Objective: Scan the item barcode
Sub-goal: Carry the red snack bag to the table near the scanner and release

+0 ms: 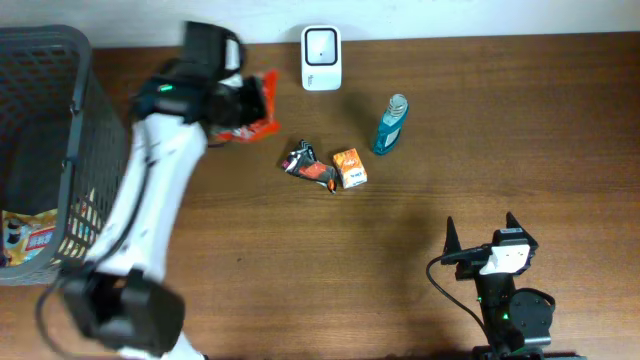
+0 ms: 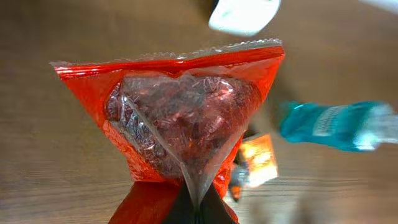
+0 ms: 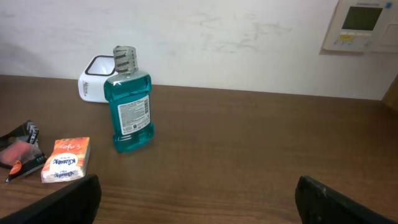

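The left gripper (image 2: 196, 210) pinches the red snack bag (image 2: 180, 112) just left of the white scanner (image 1: 321, 58); overhead, the arm hides part of the bag. In front of the scanner sit a mouthwash bottle (image 1: 390, 125), an orange packet (image 1: 350, 168) and a dark wrapper (image 1: 308, 165). The right gripper (image 1: 485, 240) gapes empty, well apart from the scanner.

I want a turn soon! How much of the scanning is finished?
One packet already lies in the basket, but it's far from done. Right now the left pincer is shut on the red bag near the white scanner. The mouthwash bottle, orange pack and dark wrapper wait on the table; the right pincer is open and empty.
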Robot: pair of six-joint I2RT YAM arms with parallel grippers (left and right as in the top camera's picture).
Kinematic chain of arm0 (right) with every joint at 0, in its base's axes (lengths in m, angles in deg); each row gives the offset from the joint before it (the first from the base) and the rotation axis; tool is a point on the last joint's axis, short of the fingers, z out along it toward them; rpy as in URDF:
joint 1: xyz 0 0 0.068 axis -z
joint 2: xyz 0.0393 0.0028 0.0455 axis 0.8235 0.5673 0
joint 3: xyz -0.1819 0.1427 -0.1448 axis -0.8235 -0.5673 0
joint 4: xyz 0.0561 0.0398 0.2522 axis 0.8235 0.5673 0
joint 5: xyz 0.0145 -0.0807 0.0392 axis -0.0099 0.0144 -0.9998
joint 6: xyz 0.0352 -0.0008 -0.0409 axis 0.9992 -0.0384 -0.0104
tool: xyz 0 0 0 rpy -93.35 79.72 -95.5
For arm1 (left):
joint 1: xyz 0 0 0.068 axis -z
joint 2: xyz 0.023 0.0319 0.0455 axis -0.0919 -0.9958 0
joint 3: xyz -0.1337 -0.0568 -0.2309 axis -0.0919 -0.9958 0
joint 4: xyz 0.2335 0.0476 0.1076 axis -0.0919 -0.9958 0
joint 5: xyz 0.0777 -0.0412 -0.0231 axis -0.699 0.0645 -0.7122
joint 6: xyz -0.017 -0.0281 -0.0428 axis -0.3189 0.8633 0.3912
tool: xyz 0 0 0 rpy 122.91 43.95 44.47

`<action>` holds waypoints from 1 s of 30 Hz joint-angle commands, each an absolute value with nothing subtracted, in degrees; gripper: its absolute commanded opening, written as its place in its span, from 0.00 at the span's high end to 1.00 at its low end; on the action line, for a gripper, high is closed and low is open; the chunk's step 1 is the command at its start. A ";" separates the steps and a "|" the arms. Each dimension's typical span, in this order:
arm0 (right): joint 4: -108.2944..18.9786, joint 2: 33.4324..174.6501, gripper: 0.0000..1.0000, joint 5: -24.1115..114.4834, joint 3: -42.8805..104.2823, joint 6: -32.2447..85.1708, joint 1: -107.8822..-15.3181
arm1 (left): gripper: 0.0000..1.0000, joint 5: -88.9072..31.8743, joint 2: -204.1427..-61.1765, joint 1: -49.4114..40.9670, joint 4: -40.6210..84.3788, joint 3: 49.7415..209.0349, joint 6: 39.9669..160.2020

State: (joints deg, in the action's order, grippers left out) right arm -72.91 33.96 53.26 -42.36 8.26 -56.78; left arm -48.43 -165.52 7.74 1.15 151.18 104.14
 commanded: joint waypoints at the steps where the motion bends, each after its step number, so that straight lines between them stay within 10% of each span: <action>1: -72.76 33.63 0.02 53.74 -42.86 8.30 -57.31 | 1.00 -56.10 -172.56 10.96 1.54 150.70 104.01; 18: -72.76 33.63 0.02 53.74 -42.86 8.30 -57.31 | 0.98 -55.07 -188.08 12.09 9.72 150.70 93.10; 19: -72.78 33.63 0.02 53.74 -42.86 8.30 -57.31 | 0.87 -55.07 -188.08 12.40 9.56 150.70 92.14; 20: -72.78 33.63 0.02 53.74 -42.86 8.30 -57.31 | 0.31 -55.90 -188.08 12.75 9.48 150.70 91.96; 21: -72.78 33.63 0.02 53.74 -42.86 8.30 -57.31 | 0.19 -56.62 -188.08 12.84 9.48 150.70 91.96; 30: -72.76 33.63 0.02 53.74 -42.86 8.30 -57.31 | 0.11 -59.40 -185.63 10.98 -0.05 160.86 92.01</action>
